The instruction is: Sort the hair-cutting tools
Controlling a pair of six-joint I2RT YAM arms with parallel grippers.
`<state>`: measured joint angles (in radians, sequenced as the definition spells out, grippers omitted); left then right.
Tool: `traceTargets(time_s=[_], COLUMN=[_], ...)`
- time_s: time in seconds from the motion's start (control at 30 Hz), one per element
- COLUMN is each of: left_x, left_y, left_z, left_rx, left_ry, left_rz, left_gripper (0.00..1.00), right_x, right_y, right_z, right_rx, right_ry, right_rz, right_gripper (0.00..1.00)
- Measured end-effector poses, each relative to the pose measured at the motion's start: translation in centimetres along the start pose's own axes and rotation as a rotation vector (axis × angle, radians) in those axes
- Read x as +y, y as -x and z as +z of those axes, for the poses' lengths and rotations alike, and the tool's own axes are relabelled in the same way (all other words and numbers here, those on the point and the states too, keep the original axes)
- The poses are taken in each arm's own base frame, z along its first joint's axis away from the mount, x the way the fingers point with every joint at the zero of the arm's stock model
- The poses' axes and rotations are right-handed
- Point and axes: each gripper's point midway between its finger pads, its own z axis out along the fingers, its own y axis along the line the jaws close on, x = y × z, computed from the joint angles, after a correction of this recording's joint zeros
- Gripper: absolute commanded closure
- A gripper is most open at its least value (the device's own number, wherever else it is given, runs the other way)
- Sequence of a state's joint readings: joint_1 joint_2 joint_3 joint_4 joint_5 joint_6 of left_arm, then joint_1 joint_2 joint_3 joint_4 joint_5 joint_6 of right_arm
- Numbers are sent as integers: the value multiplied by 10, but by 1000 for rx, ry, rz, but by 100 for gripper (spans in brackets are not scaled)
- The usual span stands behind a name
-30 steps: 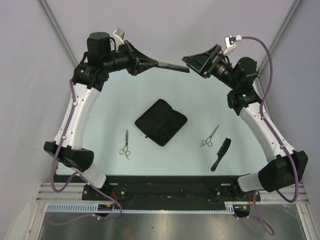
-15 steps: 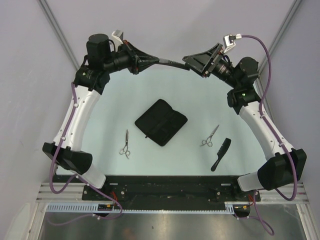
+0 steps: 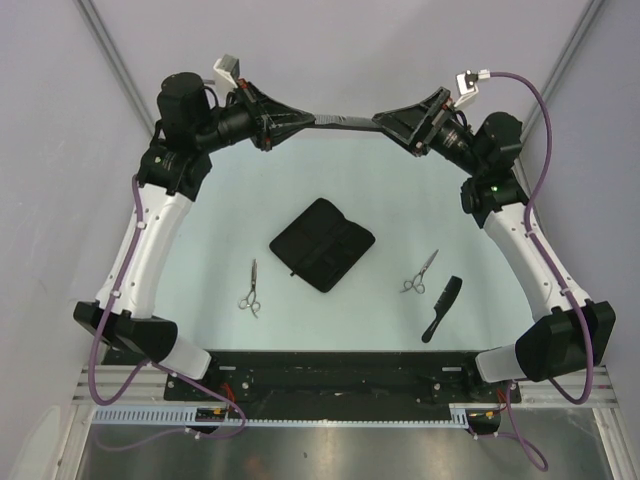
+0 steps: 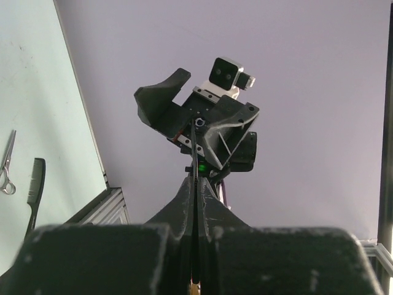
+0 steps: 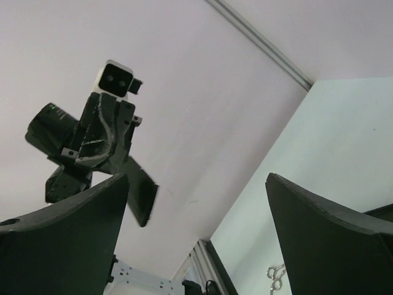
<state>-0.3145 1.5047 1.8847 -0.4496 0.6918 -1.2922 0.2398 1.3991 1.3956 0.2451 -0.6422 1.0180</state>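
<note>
High over the far edge of the table [image 3: 230,210], the left arm's jaws are clenching one end of the long narrow black comb [image 3: 345,121], holding its free end out to the right arm's jaws, which are gaping wide. Light, stiff and slick, it is likely wanting a flat pinch across the spine. The left scissors [image 3: 249,290], right scissors [image 3: 421,272] and handled comb [image 3: 442,308] are lying below.

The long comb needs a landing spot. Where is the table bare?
Bare: the far strip between the black case and the back edge of the table; also the near middle, between the left scissors and the right scissors. Crowded: near right, where those scissors lie beside the handled comb.
</note>
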Motion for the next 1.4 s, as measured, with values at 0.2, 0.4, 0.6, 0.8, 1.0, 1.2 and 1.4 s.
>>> traceTargets(time_s=[0.2, 0.4, 0.6, 0.8, 1.0, 1.2, 1.4], left_x=[5, -1, -7, 1, 4, 9, 63], left_y=[0, -2, -3, -5, -6, -5, -4], left_z=[3, 4, 5, 10, 12, 13, -5], left_rx=[6, 11, 16, 25, 30, 28, -14], left_ry=[2, -26, -61, -54, -53, -55, 29], left_rz=[-3, 19, 46, 39, 38, 76, 136], left_gripper=[99, 100, 100, 100, 73, 6, 0], right_x=[27, 36, 32, 39, 44, 39, -8], right_y=[-3, -11, -13, -11, -11, -13, -6], right_z=[4, 12, 16, 14, 13, 10, 6], right_rx=[23, 70, 88, 83, 95, 116, 113], right_ry=[128, 223, 233, 261, 289, 277, 129], right_rz=[2, 82, 136, 142, 158, 154, 110], right_gripper=[8, 28, 47, 72, 100, 100, 100])
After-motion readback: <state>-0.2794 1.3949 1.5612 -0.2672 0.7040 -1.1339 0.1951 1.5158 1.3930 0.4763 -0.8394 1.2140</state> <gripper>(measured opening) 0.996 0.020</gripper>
